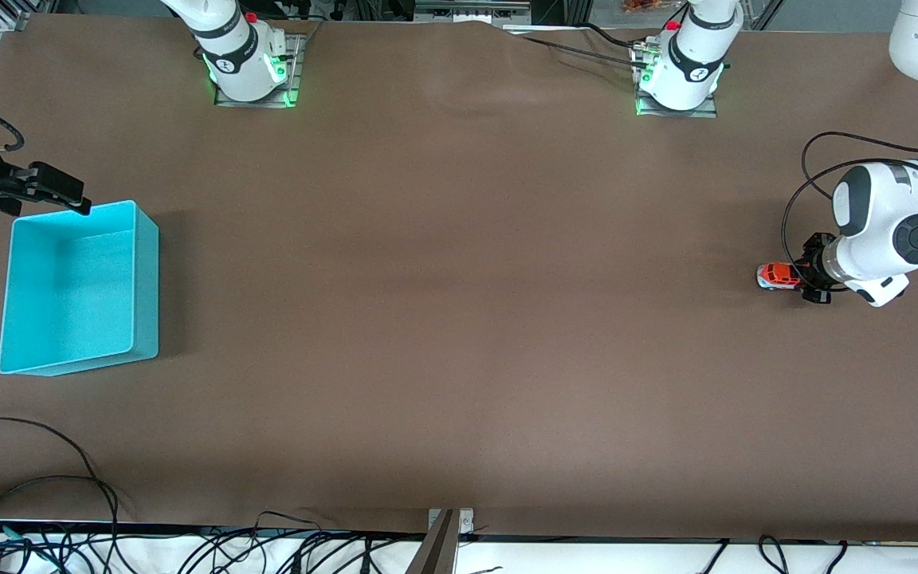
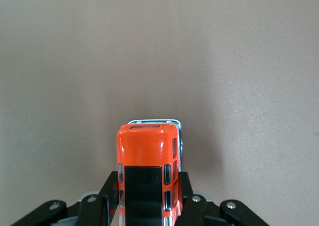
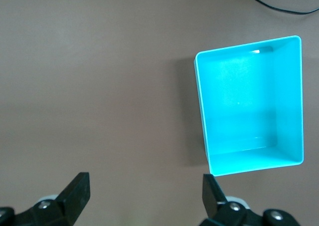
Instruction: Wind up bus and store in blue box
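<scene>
Presently the left pincer [image 2: 144, 206] is closed tight on the small toy bus with an orange roof and dark roof panel [image 2: 148, 166], its 2 black fingers [image 2: 192, 206] pressing the bus's sides. In the front view the bus [image 1: 778, 277] sits low at the brown bench [image 1: 459, 319], at the left arm's end; whether its wheels touch the surface cannot be told. The right pincer [image 3: 144, 196] stands fully open and holds nothing, hanging at the right arm's end high above the bench, well above the level of the light turquoise-blue rectangular plastic box [image 1: 76, 287]. The box, lidless with thin upright walls, rests on the bench with nothing inside [image 3: 249, 106].
</scene>
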{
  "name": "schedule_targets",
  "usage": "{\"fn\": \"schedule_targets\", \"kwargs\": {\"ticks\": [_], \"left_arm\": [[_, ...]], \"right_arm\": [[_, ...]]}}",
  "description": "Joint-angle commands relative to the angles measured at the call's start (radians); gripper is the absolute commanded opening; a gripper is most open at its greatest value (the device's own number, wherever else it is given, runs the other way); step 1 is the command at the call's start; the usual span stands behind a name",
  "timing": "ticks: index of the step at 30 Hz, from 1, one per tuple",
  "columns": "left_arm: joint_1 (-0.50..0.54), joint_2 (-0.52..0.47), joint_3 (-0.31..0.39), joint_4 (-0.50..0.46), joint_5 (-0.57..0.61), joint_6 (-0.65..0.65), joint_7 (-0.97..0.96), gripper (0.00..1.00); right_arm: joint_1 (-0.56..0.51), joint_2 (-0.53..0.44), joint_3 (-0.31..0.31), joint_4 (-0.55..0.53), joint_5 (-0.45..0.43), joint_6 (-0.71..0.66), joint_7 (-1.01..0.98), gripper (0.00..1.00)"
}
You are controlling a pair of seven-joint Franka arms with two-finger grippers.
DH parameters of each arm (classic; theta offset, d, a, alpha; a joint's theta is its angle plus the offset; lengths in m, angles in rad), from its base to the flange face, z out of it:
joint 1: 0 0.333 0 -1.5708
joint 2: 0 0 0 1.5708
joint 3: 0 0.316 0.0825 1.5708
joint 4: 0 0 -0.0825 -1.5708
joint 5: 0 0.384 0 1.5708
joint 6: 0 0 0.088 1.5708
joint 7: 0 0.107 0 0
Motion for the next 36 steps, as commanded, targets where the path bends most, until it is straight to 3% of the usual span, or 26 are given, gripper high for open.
{"fn": "schedule_targets", "kwargs": {"ticks": [1,8,17,28,36], "left_arm": [[0.011,0.037,-0.006,0.014,0.033,0.026,0.007,0.14],[-0.005,0.031,-0.028,0.086,0.015,-0.066,0.001,0.0],[-0.003,0.02,-0.121,0.132,-0.086,-0.163,-0.014,0.0],[-0.012,0.034,-0.264,0.112,-0.1,-0.172,-0.298,0.0],[-0.063,0.056,-0.272,0.1,-0.088,-0.17,-0.355,0.0]], "right_arm": [[0.003,-0.004,-0.001,0.009,-0.003,0.0,0.008,1.0],[0.003,-0.004,0.001,0.009,-0.003,0.0,0.008,1.0],[0.003,-0.004,0.001,0.009,-0.003,0.0,0.01,1.0],[0.003,-0.004,0.001,0.009,-0.003,0.0,0.008,1.0],[0.003,-0.004,0.001,0.009,-0.003,0.0,0.008,1.0]]}}
